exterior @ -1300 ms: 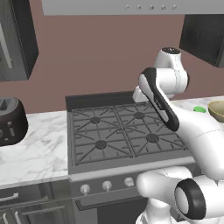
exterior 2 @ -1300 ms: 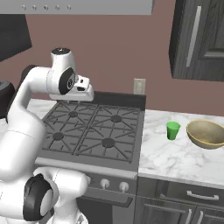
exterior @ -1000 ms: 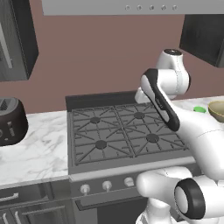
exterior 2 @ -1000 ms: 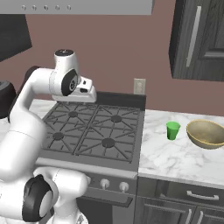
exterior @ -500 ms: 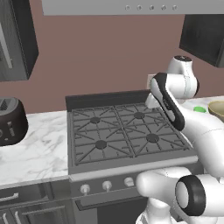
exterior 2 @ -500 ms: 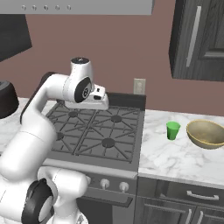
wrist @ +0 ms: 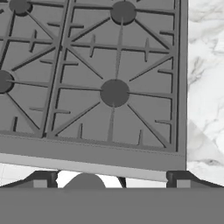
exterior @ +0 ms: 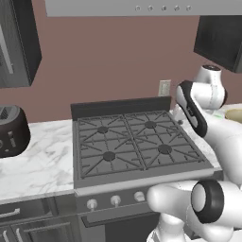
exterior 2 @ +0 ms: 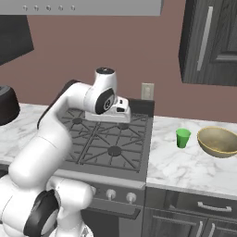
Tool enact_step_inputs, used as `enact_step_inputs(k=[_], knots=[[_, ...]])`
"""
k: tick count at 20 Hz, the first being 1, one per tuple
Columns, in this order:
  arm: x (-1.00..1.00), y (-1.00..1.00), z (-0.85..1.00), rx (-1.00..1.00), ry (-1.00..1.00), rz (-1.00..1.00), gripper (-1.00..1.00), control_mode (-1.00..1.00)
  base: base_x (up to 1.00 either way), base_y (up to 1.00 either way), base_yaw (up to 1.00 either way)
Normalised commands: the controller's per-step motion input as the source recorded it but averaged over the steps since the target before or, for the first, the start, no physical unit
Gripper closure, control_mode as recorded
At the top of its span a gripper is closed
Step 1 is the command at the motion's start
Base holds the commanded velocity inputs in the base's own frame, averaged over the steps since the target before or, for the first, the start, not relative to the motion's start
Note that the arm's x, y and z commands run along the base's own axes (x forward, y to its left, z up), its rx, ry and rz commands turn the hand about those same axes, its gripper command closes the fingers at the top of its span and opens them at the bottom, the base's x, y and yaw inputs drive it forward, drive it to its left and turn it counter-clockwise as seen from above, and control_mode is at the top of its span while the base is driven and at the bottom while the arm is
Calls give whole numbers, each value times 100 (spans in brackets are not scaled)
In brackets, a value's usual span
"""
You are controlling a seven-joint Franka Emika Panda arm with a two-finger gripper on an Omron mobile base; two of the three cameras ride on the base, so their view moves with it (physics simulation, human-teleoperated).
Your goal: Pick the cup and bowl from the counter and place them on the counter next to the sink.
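Bowl (exterior 2: pixel 218 141) sitting at right edge of right base view, wide, round, shallow, dull tan outside, golden-brown inside, resting on white grey-veined marble counter (exterior 2: pixel 185 164). Also peeking in as a tan sliver at far right of left base view (exterior: pixel 235 115). Small green cup (exterior 2: pixel 183 138), smooth, tapered, standing upright just left of bowl, near but apart. Dark grey wood-grain cabinets (exterior 2: pixel 194 215) with bar handles running under counter, lower right.

Gripper (wrist: pixel 112 177) hanging over rear right part of stove (exterior 2: pixel 109 144) at centre of right base view, pointing down, well apart from cup and bowl. Finger tips (wrist: pixel 43 179) showing at lower left and lower right of hand view, spread wide, gripping nothing. Looking down on dark grey cast grates with round burner caps; marble strip along right side of hand view.

Stove filling centre of left base view (exterior: pixel 134 151), four burners, round knobs along front panel. Black rounded toaster (exterior: pixel 12 130) sitting on marble at left edge. Pale outlet plate (exterior 2: pixel 147 90) on flat reddish-brown wall, centre. Grey range hood (exterior: pixel 142 7) with small round buttons across top.
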Motion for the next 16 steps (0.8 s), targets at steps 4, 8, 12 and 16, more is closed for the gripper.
enact_step_inputs(k=[4,8,12,16], knots=[[0,-41,-10,-1,0,0,-100,-100,0,0,0],[0,-50,-7,-1,1,-2,-100,-100,0,0,0],[0,-65,-8,0,0,-2,-100,-100,0,0,0],[0,-58,-14,-1,3,-2,-100,-100,0,0,0]])
